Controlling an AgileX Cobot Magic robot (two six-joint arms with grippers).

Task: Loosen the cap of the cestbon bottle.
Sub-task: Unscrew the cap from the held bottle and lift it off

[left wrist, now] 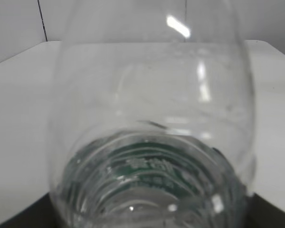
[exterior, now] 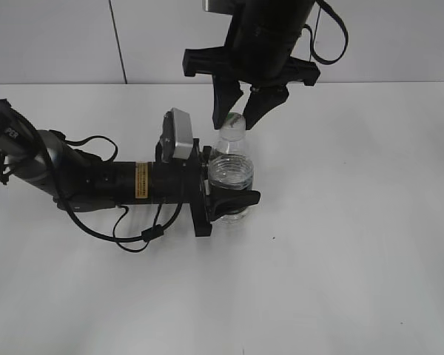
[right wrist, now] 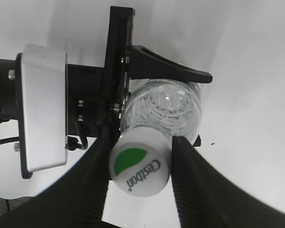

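The cestbon bottle (exterior: 231, 171), clear plastic, stands upright on the white table. My left gripper (exterior: 229, 183) comes in from the left and is shut on its body, one black finger (exterior: 235, 200) wrapping the near side. In the left wrist view the bottle (left wrist: 152, 109) fills the frame, its green label (left wrist: 152, 164) showing through the plastic. The cap (right wrist: 139, 164) is white with a green patch and lettering. My right gripper (right wrist: 140, 161) hangs over it from above, and both ribbed fingers press the cap's sides. In the exterior view the right gripper (exterior: 237, 122) straddles the cap (exterior: 235, 126).
The left arm (exterior: 81, 177) and its cables lie across the table's left half, with its silver wrist camera (exterior: 180, 133) right beside the bottle neck. White table (exterior: 355, 244) stretches to the right and front; a wall rises at the back.
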